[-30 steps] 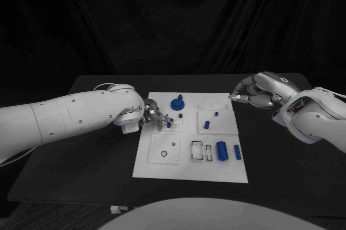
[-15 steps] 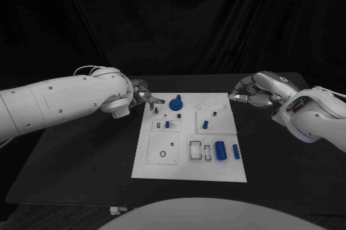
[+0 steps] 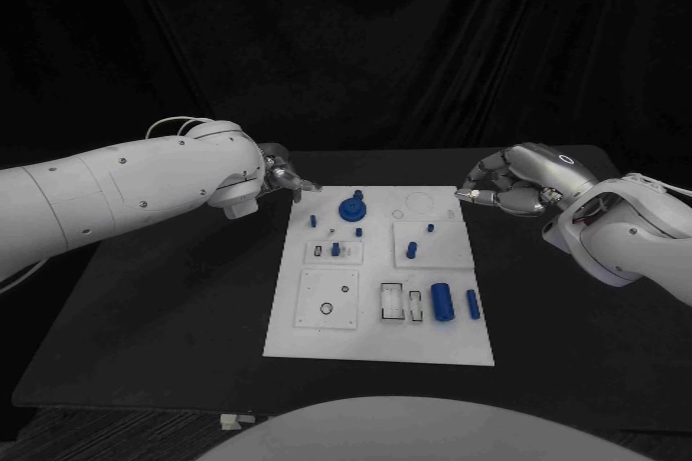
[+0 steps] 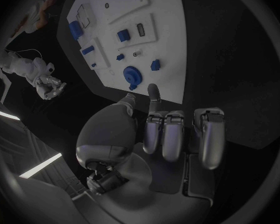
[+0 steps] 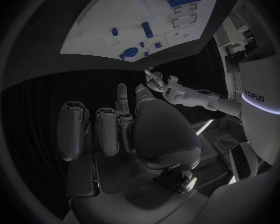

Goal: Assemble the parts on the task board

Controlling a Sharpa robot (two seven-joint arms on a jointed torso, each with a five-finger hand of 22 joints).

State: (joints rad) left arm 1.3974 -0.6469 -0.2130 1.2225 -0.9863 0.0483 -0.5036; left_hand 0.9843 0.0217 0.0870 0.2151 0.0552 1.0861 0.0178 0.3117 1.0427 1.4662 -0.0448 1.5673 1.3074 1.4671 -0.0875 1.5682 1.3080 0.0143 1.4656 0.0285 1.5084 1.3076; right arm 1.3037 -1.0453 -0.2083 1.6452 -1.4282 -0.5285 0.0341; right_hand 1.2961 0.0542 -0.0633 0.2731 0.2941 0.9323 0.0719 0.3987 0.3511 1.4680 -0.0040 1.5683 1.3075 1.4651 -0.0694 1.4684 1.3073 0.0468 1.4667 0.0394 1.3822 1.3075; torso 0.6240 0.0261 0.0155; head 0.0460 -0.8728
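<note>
Board [image 3: 378, 331] sits dead centre on the table [image 3: 159, 311], blue parts spread over it: round knob [image 3: 352, 208] up at 12, fat cylinder [image 3: 444, 301] down around 4. Left hand [image 3: 283, 176] hangs off the board's 11 o'clock corner, fingers curled in with nothing in them. Right hand [image 3: 508, 186] hovers at 1 o'clock, also clenched and empty.

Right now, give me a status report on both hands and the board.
Left hand curled, empty, off board's far-left corner. Right hand curled, empty, off far-right. Task board untouched, blue parts on it.
</note>
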